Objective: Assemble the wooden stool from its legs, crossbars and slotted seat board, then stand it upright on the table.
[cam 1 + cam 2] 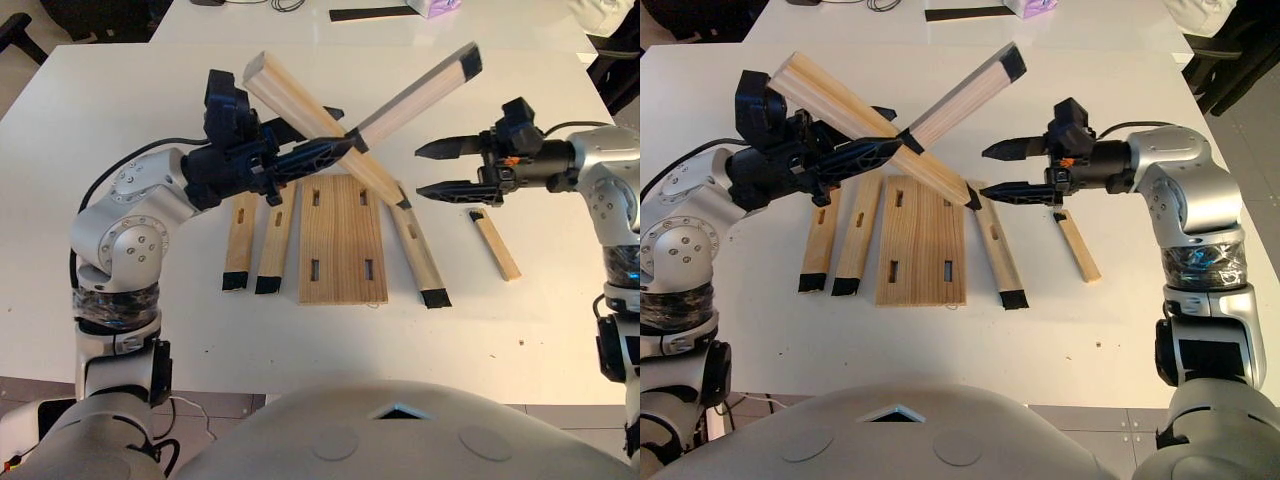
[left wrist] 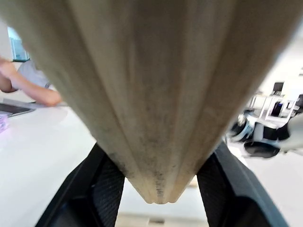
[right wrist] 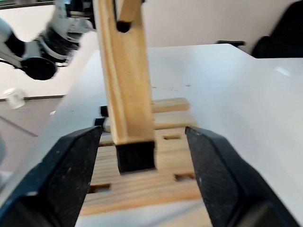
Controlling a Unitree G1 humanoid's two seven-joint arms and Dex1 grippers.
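1. A leg with a crossbar joined to it is clamped in the left gripper [image 1: 340, 150] and held raised above the seat board [image 1: 342, 240] on the table [image 1: 100, 100].
2. The right gripper [image 1: 420, 171] is spread wide; in the right wrist view, one leg's black-capped end [image 3: 136, 156] is framed between its fingers.

board [image 1: 343, 238]: flat on table [image 1: 120, 100], centre.
left legs [image 1: 241, 235]: two side by side, just left of board.
right leg [image 1: 418, 250]: just right of board, near end splayed right.
crossbar [image 1: 494, 243]: right of right leg, apart.
leg with joined crossbar: in left gripper [image 1: 345, 145], raised over board's far edge.
right gripper [image 1: 420, 171]: just right of held leg, above crossbar's far end.
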